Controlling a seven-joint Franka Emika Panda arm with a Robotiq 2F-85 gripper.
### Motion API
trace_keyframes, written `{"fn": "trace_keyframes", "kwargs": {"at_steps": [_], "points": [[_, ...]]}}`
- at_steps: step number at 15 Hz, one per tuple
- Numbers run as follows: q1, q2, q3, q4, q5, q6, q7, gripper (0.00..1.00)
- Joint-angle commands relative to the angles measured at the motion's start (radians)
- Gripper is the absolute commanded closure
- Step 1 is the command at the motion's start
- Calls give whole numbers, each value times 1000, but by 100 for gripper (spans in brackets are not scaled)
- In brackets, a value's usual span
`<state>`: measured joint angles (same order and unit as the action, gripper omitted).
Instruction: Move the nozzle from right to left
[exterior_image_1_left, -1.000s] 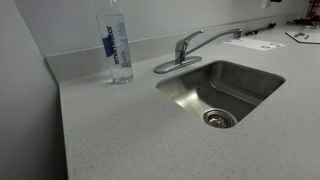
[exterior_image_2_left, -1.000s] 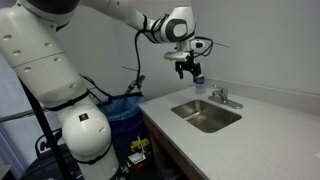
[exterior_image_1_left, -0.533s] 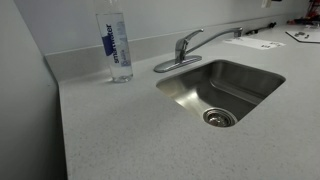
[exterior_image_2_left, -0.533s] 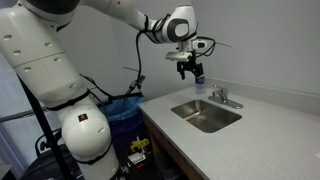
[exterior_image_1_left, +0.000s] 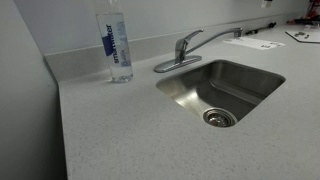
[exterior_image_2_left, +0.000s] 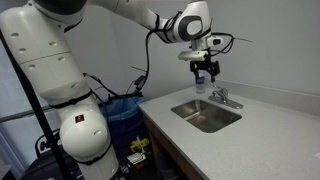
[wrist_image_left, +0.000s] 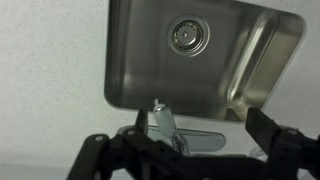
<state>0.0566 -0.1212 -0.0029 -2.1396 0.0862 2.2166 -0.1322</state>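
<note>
The nozzle (exterior_image_1_left: 215, 37) is a slim chrome spout running from the faucet base (exterior_image_1_left: 177, 62) toward the right, behind the steel sink (exterior_image_1_left: 222, 90). A short lever handle (exterior_image_1_left: 186, 43) sits on top. In an exterior view my gripper (exterior_image_2_left: 206, 72) hangs in the air above and just behind the faucet (exterior_image_2_left: 222, 97), apart from it. In the wrist view the open, empty gripper (wrist_image_left: 180, 150) frames the faucet's chrome top (wrist_image_left: 160, 122) and base plate (wrist_image_left: 195, 136), with the sink (wrist_image_left: 130, 60) beyond. I cannot make out the spout there.
A clear water bottle (exterior_image_1_left: 117, 45) with a blue label stands on the counter beside the faucet, by the back wall. Papers (exterior_image_1_left: 255, 43) lie at the counter's far end. The speckled countertop (exterior_image_1_left: 130, 130) surrounds the sink. A blue-lined bin (exterior_image_2_left: 125, 105) stands by the robot.
My gripper has moved sideways along the back wall, from beside the bottle to above the faucet. The faucet and bottle have not moved.
</note>
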Motion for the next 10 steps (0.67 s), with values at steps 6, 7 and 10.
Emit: {"fn": "trace_keyframes", "kwargs": {"at_steps": [6, 7, 10], "points": [[-23, 163, 1, 46, -14, 250, -73, 0], [-23, 178, 4, 46, -11, 272, -78, 0], [-24, 216, 14, 48, 3, 311, -87, 0]]}}
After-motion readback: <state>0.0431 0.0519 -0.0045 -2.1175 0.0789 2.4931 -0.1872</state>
